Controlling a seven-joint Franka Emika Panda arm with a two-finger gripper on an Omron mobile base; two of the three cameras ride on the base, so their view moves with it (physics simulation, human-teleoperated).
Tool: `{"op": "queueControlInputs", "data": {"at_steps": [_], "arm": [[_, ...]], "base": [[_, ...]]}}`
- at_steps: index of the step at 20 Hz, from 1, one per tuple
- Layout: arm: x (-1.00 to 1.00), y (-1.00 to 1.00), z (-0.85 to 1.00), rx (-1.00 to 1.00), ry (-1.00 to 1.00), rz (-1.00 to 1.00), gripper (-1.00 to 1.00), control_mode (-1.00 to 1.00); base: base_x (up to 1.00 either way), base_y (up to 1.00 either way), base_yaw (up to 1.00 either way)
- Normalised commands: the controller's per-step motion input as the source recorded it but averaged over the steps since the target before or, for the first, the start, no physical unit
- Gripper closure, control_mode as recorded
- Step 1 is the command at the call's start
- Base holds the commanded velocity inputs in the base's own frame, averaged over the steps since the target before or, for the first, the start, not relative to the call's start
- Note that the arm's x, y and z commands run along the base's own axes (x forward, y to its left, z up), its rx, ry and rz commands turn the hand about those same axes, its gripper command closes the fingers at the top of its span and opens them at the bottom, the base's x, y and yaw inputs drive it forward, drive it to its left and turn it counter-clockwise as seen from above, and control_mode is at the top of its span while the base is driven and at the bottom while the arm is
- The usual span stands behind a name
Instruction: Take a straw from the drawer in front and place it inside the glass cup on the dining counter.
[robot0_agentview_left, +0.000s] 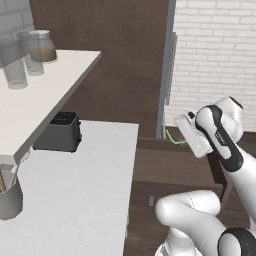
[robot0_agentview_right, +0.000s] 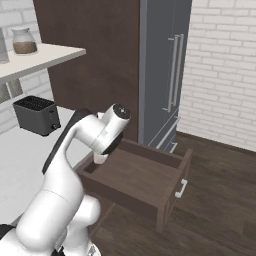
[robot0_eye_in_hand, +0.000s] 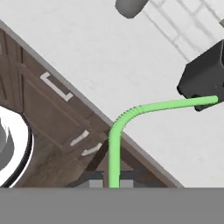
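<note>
No brand, label or writing can be read anywhere in these views.

A black toaster (robot0_agentview_left: 59, 132) stands on the white worktop (robot0_agentview_left: 85, 200), under a white shelf (robot0_agentview_left: 45, 100) that carries clear glasses (robot0_agentview_left: 15, 72) and a jar with brown contents (robot0_agentview_left: 42, 47). A grey utensil holder (robot0_agentview_left: 10, 197) sits at the near left of that worktop. Beyond the drawer stands a tall grey cabinet (robot0_agentview_right: 162, 70) with long bar handles, beside a white brick wall (robot0_agentview_right: 222, 70); dark brown panelling (robot0_agentview_right: 95, 55) backs the worktop corner.

The drawer (robot0_agentview_right: 140, 182) is pulled out, its flat front with a small pale handle (robot0_agentview_right: 181, 188) facing the wooden floor. The robot's own forearm rises over the drawer's left rear corner and hides that part of it in the right base view.

The straw (robot0_eye_in_hand: 131, 120) is lifted clear of the drawer — the fingers (robot0_eye_in_hand: 113, 184) are closed tight on its lower end. In the hand view its straight shaft runs up from between them, bends at the ribbed joint and reaches across the white worktop to the toaster. In the left base view a bit of green (robot0_agentview_left: 176, 139) shows just beside the hand, above the drawer
</note>
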Motion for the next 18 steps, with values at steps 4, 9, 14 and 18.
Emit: {"op": "queueControlInputs", "data": {"at_steps": [4,9,14,18], "arm": [[-0.18,0.31,0.45,0.16,0.05,-0.02,1.00,-1.00],[-0.03,0.21,0.15,0.06,0.12,-0.04,1.00,-1.00],[-0.01,0.04,0.00,-0.02,0.02,0.00,1.00,-1.00],[-0.30,0.00,0.00,-0.08,-0.27,-0.04,1.00,-1.00]], "base": [[0.00,0.00,0.00],[0.00,0.00,0.00],[0.00,0.00,0.00],[0.00,0.00,0.00]]}}
